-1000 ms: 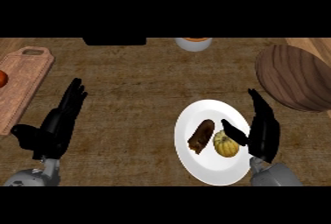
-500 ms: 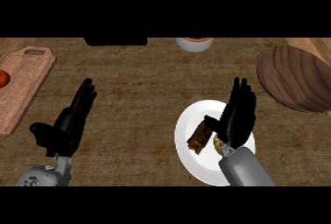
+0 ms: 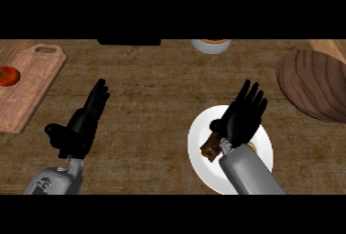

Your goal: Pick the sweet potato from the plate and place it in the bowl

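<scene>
The right robot hand (image 3: 242, 119) hovers over the white plate (image 3: 199, 167), fingers straight and open, gripping nothing. The sweet potato (image 3: 211, 148) lies on the plate, partly hidden beneath that hand. The wooden bowl (image 3: 316, 84) sits apart at the right of the table (image 3: 155, 91). The left robot hand (image 3: 79, 128) rests open at the left.

counter (image 3: 155, 91): brown, streaky wood grain. plate (image 3: 199, 132): plain white. sweet potato (image 3: 211, 148): reddish brown. bowl (image 3: 314, 84): dark brown wood, fine grain lines. cutting board (image 3: 27, 91): pale tan wood. tomato (image 3: 7, 75): red. left hand (image 3: 81, 128), right hand (image 3: 240, 121): black. forearms (image 3: 251, 173): grey. cup (image 3: 211, 45): white, orange inside.
</scene>
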Robot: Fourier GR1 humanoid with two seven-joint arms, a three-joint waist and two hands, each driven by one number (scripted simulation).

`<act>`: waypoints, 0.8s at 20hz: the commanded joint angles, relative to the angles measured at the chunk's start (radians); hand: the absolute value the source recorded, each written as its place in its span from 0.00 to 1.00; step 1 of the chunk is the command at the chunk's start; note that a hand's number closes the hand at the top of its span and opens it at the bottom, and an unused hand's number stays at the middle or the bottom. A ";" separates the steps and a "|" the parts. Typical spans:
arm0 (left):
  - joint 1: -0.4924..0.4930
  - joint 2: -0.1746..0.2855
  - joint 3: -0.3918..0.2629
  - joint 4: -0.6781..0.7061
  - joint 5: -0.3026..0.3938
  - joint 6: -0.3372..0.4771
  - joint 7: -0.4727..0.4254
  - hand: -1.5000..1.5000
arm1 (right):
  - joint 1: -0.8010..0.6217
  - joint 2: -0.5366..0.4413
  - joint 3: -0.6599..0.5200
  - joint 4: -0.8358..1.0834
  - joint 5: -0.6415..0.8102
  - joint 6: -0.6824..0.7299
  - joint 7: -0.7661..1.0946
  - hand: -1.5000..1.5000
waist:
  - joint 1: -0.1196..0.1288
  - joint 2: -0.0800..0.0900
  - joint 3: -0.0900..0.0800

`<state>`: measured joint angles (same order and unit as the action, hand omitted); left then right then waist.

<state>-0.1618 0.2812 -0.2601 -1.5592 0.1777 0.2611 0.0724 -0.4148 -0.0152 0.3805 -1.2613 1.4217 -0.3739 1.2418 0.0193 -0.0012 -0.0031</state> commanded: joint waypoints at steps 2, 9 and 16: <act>-0.010 -0.026 -0.017 0.017 -0.017 0.008 -0.016 0.50 | -0.004 0.014 -0.031 0.013 -0.055 0.118 0.246 0.00 | -0.004 0.000 0.002; -0.038 -0.018 0.019 0.051 0.002 -0.008 -0.005 0.50 | 0.021 0.015 0.003 -0.038 -0.108 0.124 0.246 0.00 | -0.006 -0.002 0.002; -0.011 -0.019 0.009 0.028 0.002 -0.023 0.000 0.50 | 0.043 0.015 0.041 -0.092 -0.107 0.059 0.246 0.00 | 0.001 -0.004 0.003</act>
<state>-0.1690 0.2582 -0.2552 -1.5209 0.1716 0.2494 0.0523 -0.3595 -0.0114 0.3851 -1.3200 1.3178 -0.2870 1.2462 0.0212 -0.0044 -0.0012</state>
